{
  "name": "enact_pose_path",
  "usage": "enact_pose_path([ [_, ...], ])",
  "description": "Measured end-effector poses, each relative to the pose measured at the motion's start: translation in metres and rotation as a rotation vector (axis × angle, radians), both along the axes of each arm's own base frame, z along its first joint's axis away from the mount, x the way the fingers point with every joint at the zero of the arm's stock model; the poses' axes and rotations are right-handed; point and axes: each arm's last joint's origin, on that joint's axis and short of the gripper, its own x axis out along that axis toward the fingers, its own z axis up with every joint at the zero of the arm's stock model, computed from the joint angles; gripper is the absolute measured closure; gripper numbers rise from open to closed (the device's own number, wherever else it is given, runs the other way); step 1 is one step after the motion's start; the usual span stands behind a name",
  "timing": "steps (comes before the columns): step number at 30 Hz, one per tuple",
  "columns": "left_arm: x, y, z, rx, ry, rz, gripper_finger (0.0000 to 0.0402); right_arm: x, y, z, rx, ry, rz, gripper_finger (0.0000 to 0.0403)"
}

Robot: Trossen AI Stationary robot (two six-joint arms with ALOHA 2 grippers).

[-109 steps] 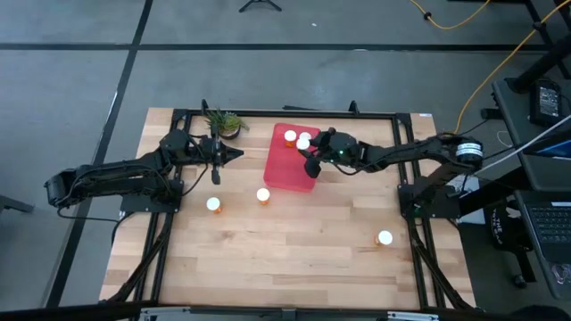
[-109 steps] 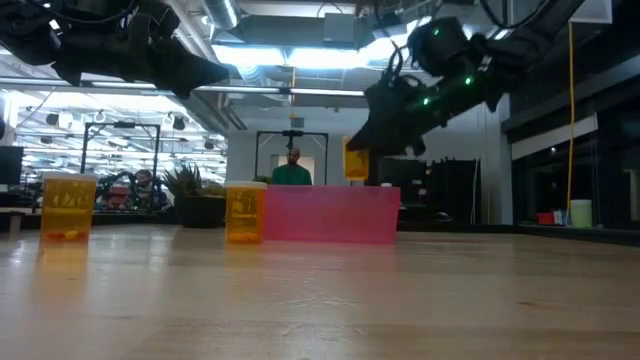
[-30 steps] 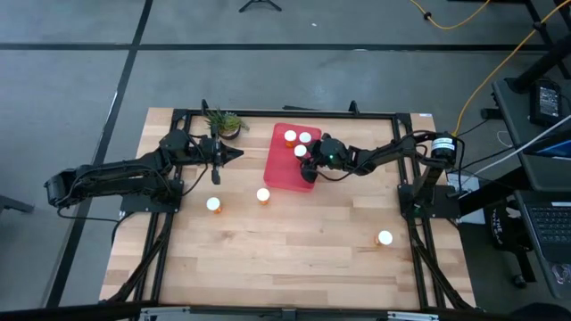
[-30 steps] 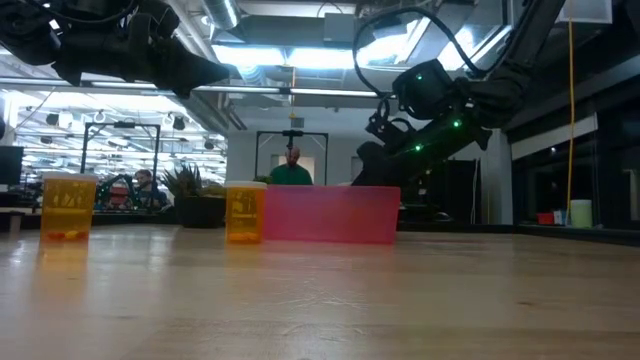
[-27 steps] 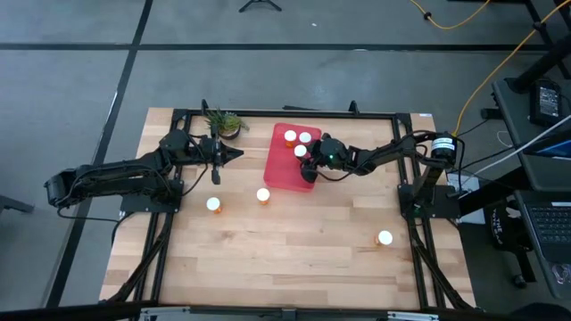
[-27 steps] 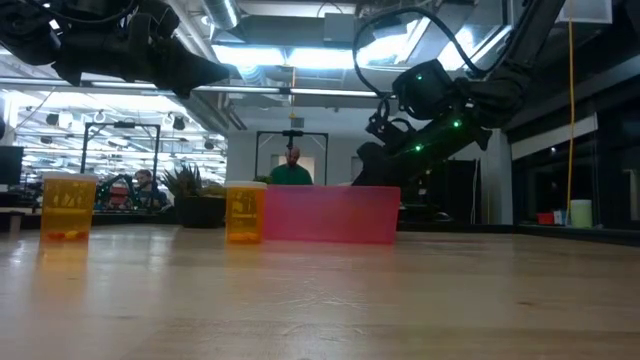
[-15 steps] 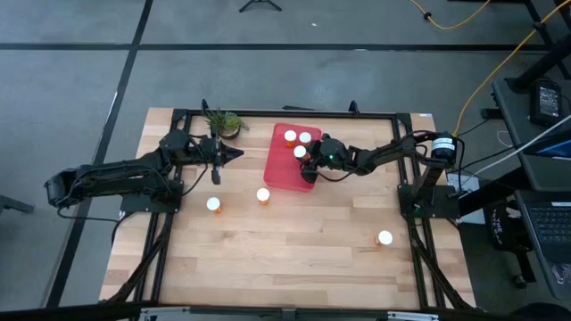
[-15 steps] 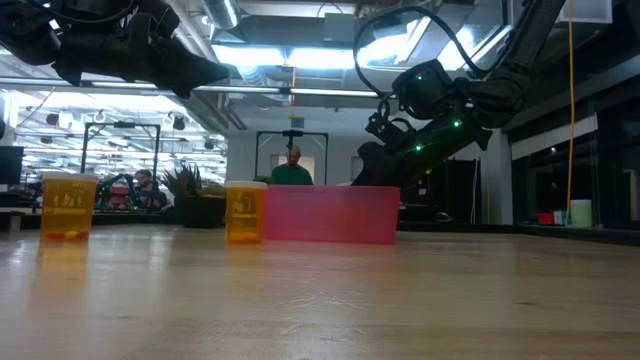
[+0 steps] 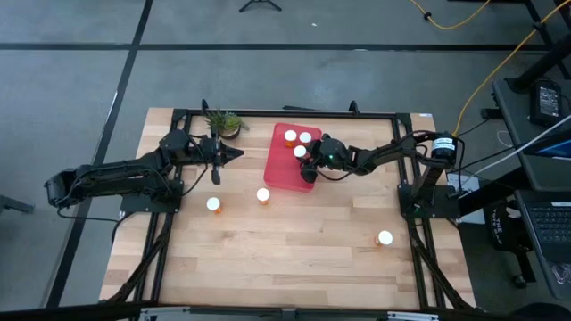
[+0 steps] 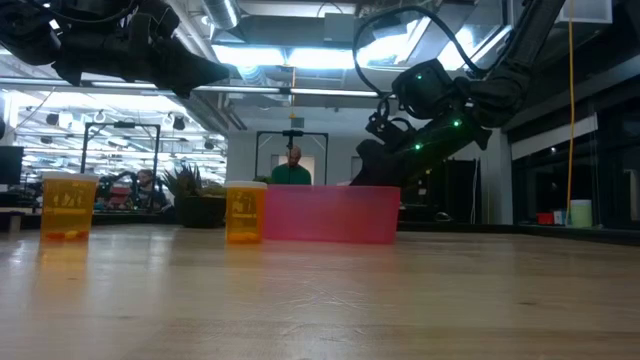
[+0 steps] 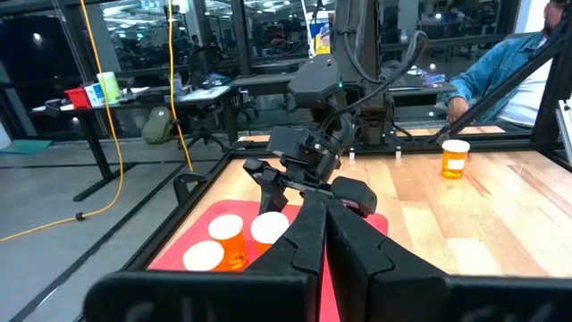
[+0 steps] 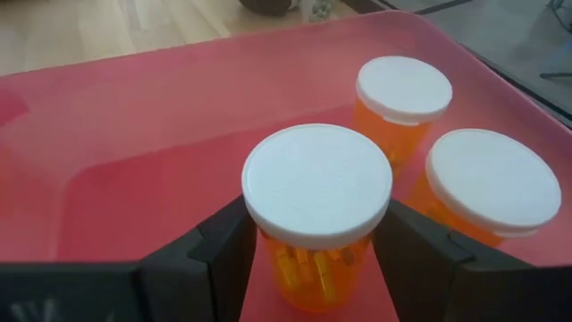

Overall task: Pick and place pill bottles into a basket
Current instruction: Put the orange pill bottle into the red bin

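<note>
The red tray (image 9: 287,165) lies at the table's far middle, with three orange white-capped pill bottles standing in it. My right gripper (image 9: 309,161) is low inside the tray, shut on one of them, the held bottle (image 12: 316,210); the other two (image 12: 404,94) (image 12: 490,183) stand just beyond it. Three more bottles stand on the table (image 9: 213,204) (image 9: 263,194) (image 9: 384,238). My left gripper (image 9: 235,154) is shut and empty, held above the table left of the tray. My right gripper holds the bottle's orange body just under the white cap (image 12: 268,252), pinched between its two fingers (image 12: 219,255), one on each side. The fingers come slanting down from the table's right side. The bottle stands upright inside the tray; its foot is hidden.
A small green potted plant (image 9: 225,122) stands at the far edge, left of the tray. The black frame rails (image 9: 169,223) run along the table's sides. Bare wood lies in the near half. A person shows in the room beyond (image 10: 292,168).
My right gripper has gone down and a little toward the table's left with the bottle, from above the tray's rim to low inside the tray. Over the last second nothing has moved.
</note>
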Motion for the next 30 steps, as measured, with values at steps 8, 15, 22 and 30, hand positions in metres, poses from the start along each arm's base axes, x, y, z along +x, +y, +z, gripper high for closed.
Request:
enact_pose_path([
  [8, 0.000, 0.000, 0.000, 0.000, 0.000, 0.000, 0.0394, 0.009, -0.003, 0.006, 0.026, 0.084, 0.000, 0.0196],
  [15, 0.000, 0.000, 0.000, 0.000, 0.000, 0.000, 0.0392, 0.017, -0.005, 0.014, 0.020, 0.126, 0.012, 0.0196],
  [22, 0.000, 0.000, 0.000, 0.000, 0.000, 0.000, 0.0394, 0.019, -0.006, 0.016, 0.041, 0.161, 0.005, 0.0196],
  [30, 0.000, 0.000, 0.000, 0.000, 0.000, 0.000, 0.0392, 0.019, -0.006, 0.016, 0.052, 0.153, -0.004, 0.0196],
])
